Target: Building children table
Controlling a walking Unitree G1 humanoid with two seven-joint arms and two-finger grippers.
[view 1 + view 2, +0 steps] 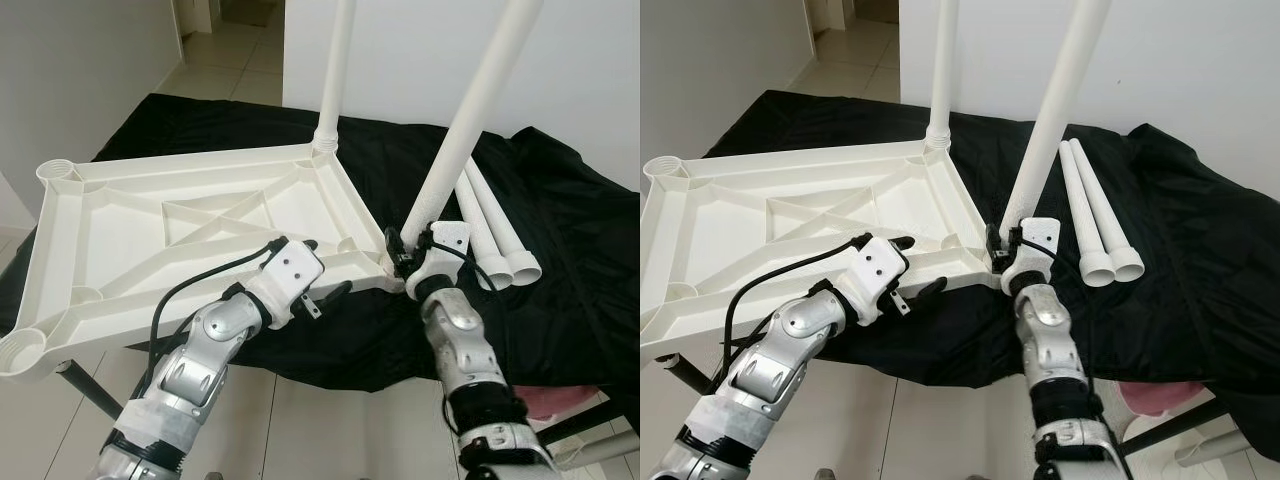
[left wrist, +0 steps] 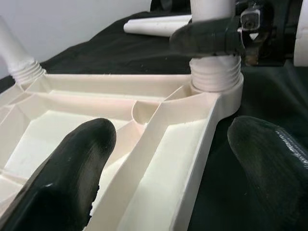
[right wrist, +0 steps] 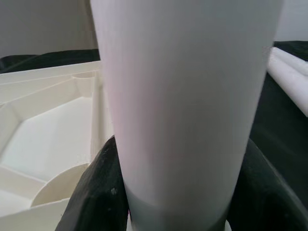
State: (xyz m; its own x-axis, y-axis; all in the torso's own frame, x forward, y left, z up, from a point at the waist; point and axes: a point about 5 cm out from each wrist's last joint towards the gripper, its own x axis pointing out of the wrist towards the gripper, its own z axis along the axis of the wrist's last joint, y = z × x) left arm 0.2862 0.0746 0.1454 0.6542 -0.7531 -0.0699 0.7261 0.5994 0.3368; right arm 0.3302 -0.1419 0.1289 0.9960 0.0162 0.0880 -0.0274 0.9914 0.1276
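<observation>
a: what's closest to the camera?

b: the two silver arms. the left gripper (image 1: 322, 275) sits at the near edge of the white tabletop (image 1: 130, 240), which lies underside up on the bench (image 1: 570, 250) covered in black cloth. its jaws are apart, one finger (image 2: 72, 173) over the ribbed inside of the panel, the other finger (image 2: 269, 163) outside the rim, so they straddle that edge without visibly squeezing it.

a: and the other arm?

b: the right gripper (image 1: 412, 252) is at the near right corner of the tabletop, jaws clamped on the near leg (image 1: 470, 120), low down, just above the corner socket. that leg leans to the right as it rises out of the frame.

a: anything further back?

b: a far leg (image 1: 334, 70) stands upright in the far right corner socket. just right of the clamped leg, two loose legs (image 1: 492, 225) lie side by side on the cloth, touching each other, flared ends toward the camera. the left corner sockets (image 1: 58, 172) hold no legs. beyond the bench are a white wall and tiled floor (image 1: 225, 60).
</observation>
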